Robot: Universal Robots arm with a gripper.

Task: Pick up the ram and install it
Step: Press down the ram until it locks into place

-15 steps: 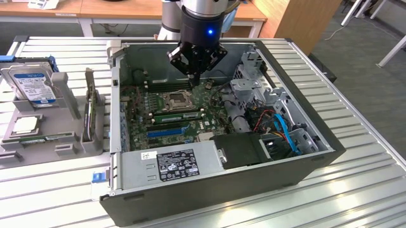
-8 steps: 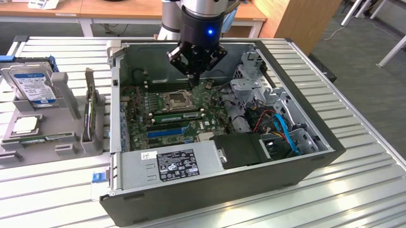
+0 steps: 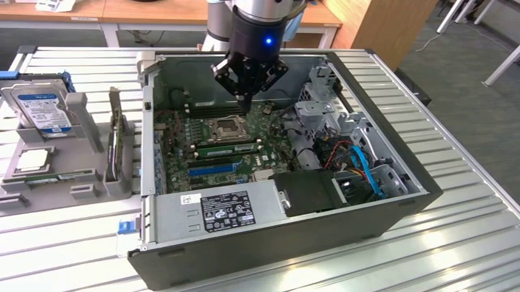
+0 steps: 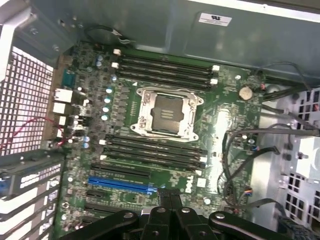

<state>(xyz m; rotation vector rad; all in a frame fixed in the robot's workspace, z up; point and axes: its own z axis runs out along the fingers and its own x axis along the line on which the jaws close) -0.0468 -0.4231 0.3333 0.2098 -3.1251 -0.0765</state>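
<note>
My gripper (image 3: 243,104) hangs inside the open computer case (image 3: 162,255), well above the green motherboard (image 3: 182,143). Its fingers (image 4: 170,197) are shut, and nothing shows between them. The CPU socket (image 4: 167,111) lies bare, with black memory slots on both sides of it; those on the near side hold a green ram stick. An expansion card stands on edge in the grey holder (image 3: 81,164) outside the case, at the exterior view's left. A ram stick (image 3: 58,177) lies flat at that holder's front.
A silver hard drive (image 3: 41,106) with a blue-and-white label leans in the holder. The power supply (image 3: 228,210), drive cage (image 3: 317,115) and blue and black cables (image 3: 366,170) crowd the case's near and right sides. Case walls surround the board.
</note>
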